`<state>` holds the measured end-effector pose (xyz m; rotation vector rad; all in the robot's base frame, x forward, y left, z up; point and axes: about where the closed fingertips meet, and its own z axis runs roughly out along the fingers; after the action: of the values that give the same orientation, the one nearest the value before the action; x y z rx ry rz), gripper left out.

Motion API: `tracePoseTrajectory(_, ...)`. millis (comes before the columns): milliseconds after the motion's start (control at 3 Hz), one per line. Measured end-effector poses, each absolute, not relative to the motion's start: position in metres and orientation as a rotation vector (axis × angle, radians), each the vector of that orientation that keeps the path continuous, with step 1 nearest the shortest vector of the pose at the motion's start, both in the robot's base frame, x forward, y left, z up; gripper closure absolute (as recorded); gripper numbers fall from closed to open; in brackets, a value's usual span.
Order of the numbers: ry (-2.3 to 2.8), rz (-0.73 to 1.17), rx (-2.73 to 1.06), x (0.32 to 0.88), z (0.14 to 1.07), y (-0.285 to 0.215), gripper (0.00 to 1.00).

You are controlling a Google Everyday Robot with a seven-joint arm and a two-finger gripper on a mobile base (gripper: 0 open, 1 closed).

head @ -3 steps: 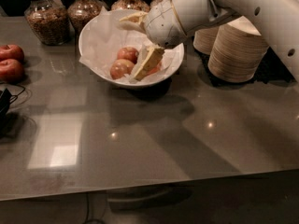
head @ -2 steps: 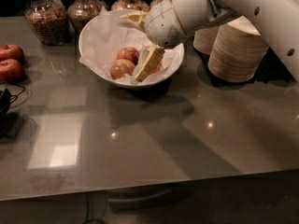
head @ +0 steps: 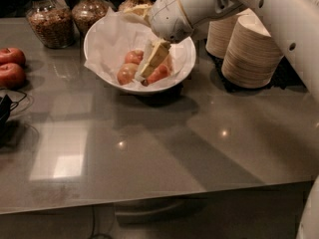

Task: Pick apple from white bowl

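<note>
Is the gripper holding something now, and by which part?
No, it is holding nothing. The gripper is down in the white bowl, next to the apple, but no grasp shows.

Your apple [head: 126,74] is small and round, dull yellow-tan with a red blush. It rests on the crinkled white paper lining the white bowl [head: 149,87], low on the bowl's left side. The bowl is wide, round and glossy, and stands upright toward the back of the worktop [head: 149,148]. The claw [head: 143,76] reaches down into the bowl, its tip just beside the apple's right side. You cannot tell whether it touches the apple.
</note>
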<state>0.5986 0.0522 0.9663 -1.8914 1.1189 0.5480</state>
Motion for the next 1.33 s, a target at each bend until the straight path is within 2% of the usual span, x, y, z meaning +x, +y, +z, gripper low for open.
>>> tracePoseTrajectory(667,1.174,0.540,-1.878,0.632,0.951,0.043,0.11)
tracePoseTrajectory(1333,1.203,0.566,-1.879,0.634,0.933,0.042,0.16)
